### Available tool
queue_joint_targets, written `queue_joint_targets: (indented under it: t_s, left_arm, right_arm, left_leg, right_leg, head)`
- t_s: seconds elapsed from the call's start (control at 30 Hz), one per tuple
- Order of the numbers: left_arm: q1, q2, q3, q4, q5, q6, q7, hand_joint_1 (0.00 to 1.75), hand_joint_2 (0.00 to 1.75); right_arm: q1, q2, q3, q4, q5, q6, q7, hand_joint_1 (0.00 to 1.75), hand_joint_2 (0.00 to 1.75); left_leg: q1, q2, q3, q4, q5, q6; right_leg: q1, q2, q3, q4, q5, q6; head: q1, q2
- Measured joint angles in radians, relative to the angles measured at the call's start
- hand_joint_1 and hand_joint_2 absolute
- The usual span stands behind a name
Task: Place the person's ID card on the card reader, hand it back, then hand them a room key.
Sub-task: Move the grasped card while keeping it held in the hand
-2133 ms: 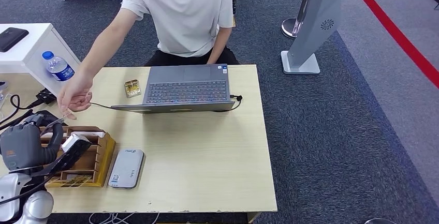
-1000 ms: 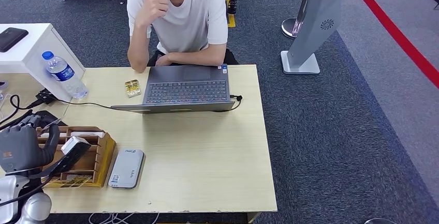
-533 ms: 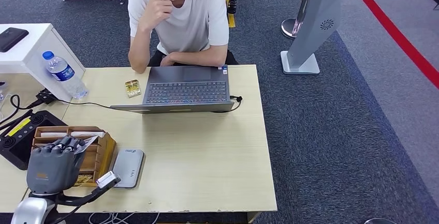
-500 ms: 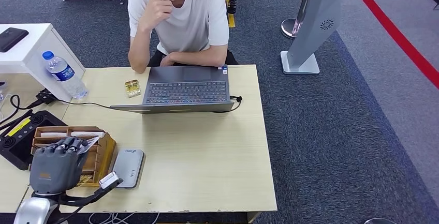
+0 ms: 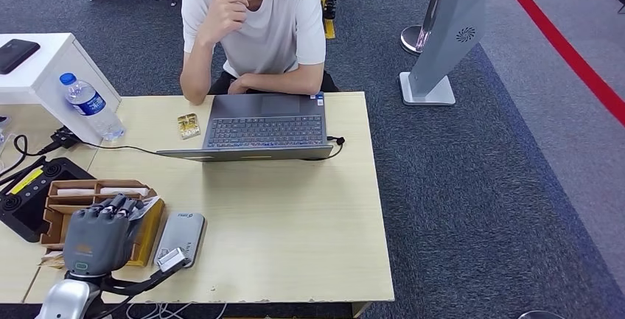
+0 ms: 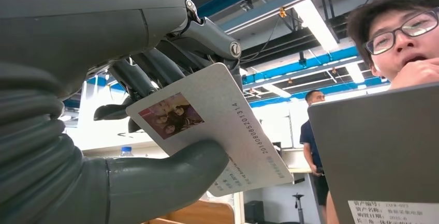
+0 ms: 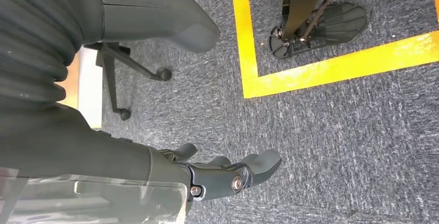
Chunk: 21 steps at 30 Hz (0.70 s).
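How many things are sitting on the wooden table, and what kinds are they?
Laptop: 1
Grey card reader: 1
Wooden card holder: 1
Water bottle: 1
Small yellow packet: 1
Black device: 1
Total: 6

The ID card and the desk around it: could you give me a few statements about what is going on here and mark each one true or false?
1. The left hand holds the ID card between thumb and fingers. True.
2. The ID card already lies flat on the card reader. False: it is in the left hand, above the wooden organizer beside the reader.
3. The person is reaching across the table. False: one hand is at the mouth, the other arm folded behind the laptop.
4. A water bottle stands on the table. True.
5. The right hand holds a room key. False: it hangs over the carpet, holding nothing.
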Motion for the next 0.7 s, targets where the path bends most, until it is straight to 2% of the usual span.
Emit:
queue_joint_targets:
  t_s: [0.3,0.7]
  left_arm:
    - [0.0,0.033,-0.047,0.114,-0.07,0.0,0.106,1.75,1.75]
    - [0.0,0.052,-0.07,0.182,-0.071,0.002,0.113,1.75,1.75]
  right_arm:
    - [0.0,0.004,-0.016,0.0,0.011,0.002,-0.001,0.0,1.75]
    - [0.0,0.004,-0.019,0.0,0.012,0.002,-0.001,0.0,1.75]
  left_leg:
    - [0.0,0.0,0.0,0.0,0.0,0.0]
    - [0.0,0.0,0.0,0.0,0.0,0.0]
  right_leg:
    - [0.0,0.0,0.0,0.0,0.0,0.0]
    - [0.0,0.0,0.0,0.0,0.0,0.0]
  head:
    - [0.0,0.0]
    - [0.0,0.0]
